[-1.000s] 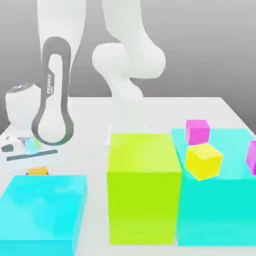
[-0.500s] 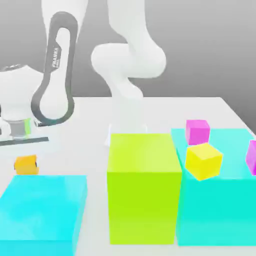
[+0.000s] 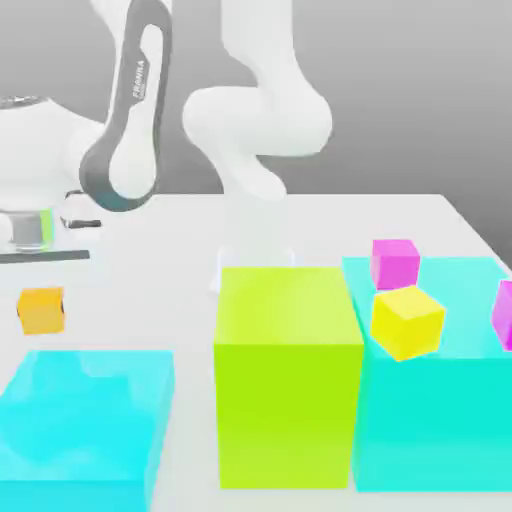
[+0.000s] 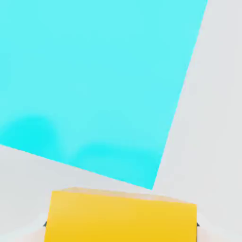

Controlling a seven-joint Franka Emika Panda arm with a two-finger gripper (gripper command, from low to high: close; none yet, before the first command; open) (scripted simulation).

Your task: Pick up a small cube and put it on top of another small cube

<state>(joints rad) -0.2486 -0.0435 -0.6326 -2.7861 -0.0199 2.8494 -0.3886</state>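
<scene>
Biggest stuff first: you've got the white table (image 3: 330, 215) w/ three big blocks on it. One cyan block (image 3: 85, 425) sits on the exterior view's left, a lime block (image 3: 288, 375) in the middle, and a second cyan block (image 3: 435, 415) on the exterior view's right, touching the lime one. That right-hand block carries a lemon-yellow small cube (image 3: 407, 320) near its front edge, a magenta small cube (image 3: 396, 263) behind it, plus another magenta small cube (image 3: 503, 315) cut off at the frame edge.

The arm (image 3: 135, 120) leans over the exterior view's left, and the orange small cube (image 3: 42, 310) hangs below its hand. Hand view backs that up: the cube (image 4: 120, 217) sits right under the cam, so the gripper (image 3: 42, 290) is pinched tight on it, jaws held wide by it.

What changed: a sec ago the cube was down on the table behind the left cyan block, half hidden. Now it's clearly higher and clear of the surface. So the pick looks done imo. You've still got the carry and the stack to do, prob onto one of the small cubes across on the right block.
</scene>
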